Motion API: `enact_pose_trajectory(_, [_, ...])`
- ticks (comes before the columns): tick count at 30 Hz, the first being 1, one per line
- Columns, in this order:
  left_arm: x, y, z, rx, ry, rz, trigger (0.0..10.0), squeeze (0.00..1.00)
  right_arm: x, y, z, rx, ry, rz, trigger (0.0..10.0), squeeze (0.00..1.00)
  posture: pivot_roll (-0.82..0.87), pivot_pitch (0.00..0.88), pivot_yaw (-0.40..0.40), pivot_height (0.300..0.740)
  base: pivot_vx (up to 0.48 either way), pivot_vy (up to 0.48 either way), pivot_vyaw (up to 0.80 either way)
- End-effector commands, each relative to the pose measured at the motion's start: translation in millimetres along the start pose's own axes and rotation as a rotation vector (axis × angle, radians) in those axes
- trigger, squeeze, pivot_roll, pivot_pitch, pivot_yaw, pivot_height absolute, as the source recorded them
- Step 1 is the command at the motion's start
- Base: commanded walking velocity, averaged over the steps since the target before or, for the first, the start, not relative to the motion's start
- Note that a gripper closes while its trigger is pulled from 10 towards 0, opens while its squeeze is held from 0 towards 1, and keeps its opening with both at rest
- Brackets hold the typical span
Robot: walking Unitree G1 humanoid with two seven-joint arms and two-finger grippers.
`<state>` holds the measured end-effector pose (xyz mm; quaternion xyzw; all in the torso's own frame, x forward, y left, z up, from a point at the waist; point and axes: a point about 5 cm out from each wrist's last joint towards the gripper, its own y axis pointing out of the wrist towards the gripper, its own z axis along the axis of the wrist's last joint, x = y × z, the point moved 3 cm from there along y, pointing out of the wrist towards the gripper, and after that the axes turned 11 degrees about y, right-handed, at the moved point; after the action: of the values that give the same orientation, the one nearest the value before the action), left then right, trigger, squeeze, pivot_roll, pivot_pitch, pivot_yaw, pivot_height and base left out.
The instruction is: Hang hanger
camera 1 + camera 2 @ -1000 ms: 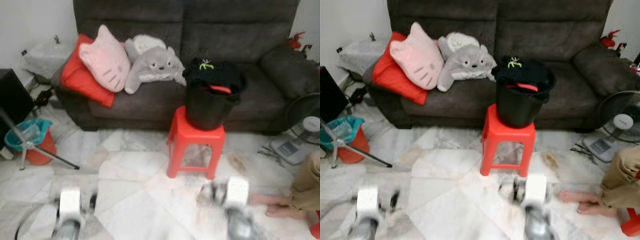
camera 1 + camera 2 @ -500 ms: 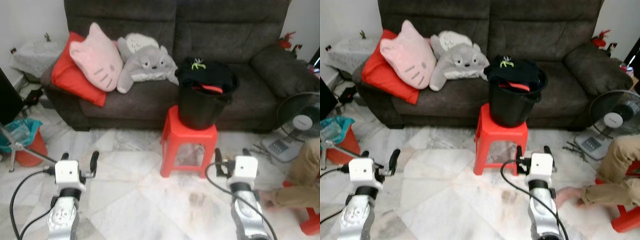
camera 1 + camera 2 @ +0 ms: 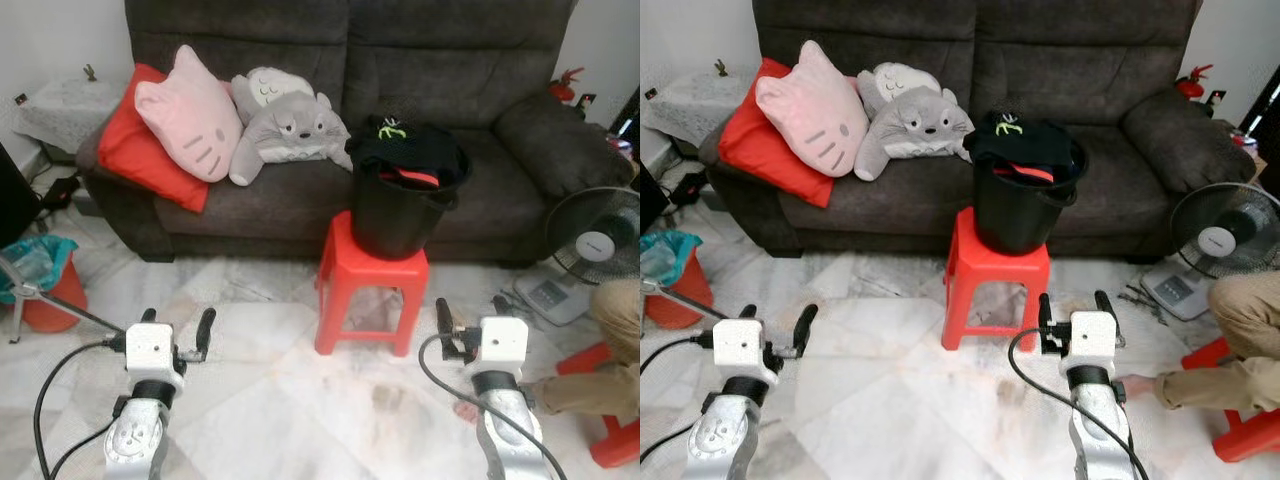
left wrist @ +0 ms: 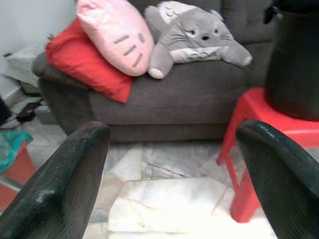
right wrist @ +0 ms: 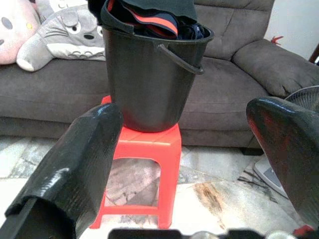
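Nearer now, both claws, left (image 3: 177,327) and right (image 3: 471,317), hover spread before bucket (image 3: 400,213).

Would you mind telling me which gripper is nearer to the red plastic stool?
Right. The right gripper hovers short of the red plastic stool; the left gripper is well off to its left.

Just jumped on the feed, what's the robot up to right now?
Nothing is in hand. The left gripper and right gripper are both open and raised low in front of the robot, above the marble floor. Ahead, a black bucket stuffed with clothes sits on a red stool before the sofa. A person's leg is on the floor at the right.
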<state>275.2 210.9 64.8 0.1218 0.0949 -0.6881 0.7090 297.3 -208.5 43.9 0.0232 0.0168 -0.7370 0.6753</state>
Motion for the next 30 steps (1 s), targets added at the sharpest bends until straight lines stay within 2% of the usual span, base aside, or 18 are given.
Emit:
enact_pose_trajectory(1, [6.6,-2.1,4.8,0.003,-0.003,-0.037,10.0,0.0,-0.5,2.1,5.4,0.008,-0.001,0.017,10.0,0.0,0.03,0.0,-0.083,0.74,0.0,0.0,0.0])
enact_pose_trajectory(4, [6.5,-8.5,3.6,-0.007,0.001,-0.038,10.0,0.0,-3.7,3.6,6.0,0.003,-0.011,0.031,10.0,0.0,0.03,0.0,-0.083,0.74,0.0,0.0,0.0])
enact_pose_trajectory(9, [9.5,-11.2,6.8,-0.011,0.003,-0.058,10.0,0.0,-6.3,1.8,10.2,0.006,-0.005,0.047,10.0,0.0,0.03,0.0,-0.078,0.74,0.0,0.0,0.0])
enact_pose_trajectory(15, [0.2,-12.8,9.3,-0.014,0.055,-0.018,10.0,0.0,-11.1,4.5,10.4,-0.005,0.0,0.067,10.0,0.0,0.05,0.0,-0.083,0.74,0.0,0.0,0.0])
enact_pose_trajectory(17, [0.8,-15.9,8.1,-0.025,0.009,-0.039,10.0,0.0,-10.8,4.5,11.3,-0.002,0.003,0.063,10.0,0.0,0.06,0.0,-0.086,0.74,0.0,0.0,0.0])
enact_pose_trajectory(21, [-8.8,-18.9,9.3,-0.025,-0.027,-0.002,10.0,0.0,-12.9,4.7,14.4,0.003,0.003,0.066,10.0,0.0,0.05,0.0,-0.075,0.74,0.0,0.0,0.0])
enact_pose_trajectory(26, [-11.0,-18.0,11.8,-0.034,-0.026,-0.022,10.0,0.0,-6.7,-0.1,20.4,0.017,0.001,0.035,10.0,0.0,0.02,0.0,-0.052,0.74,0.0,0.0,0.0])
enact_pose_trajectory(30, [-15.6,-17.0,15.5,-0.028,-0.016,-0.024,10.0,0.0,-4.6,-6.2,18.2,0.009,0.004,0.025,10.0,0.0,0.02,0.0,-0.048,0.74,0.319,0.0,0.0])
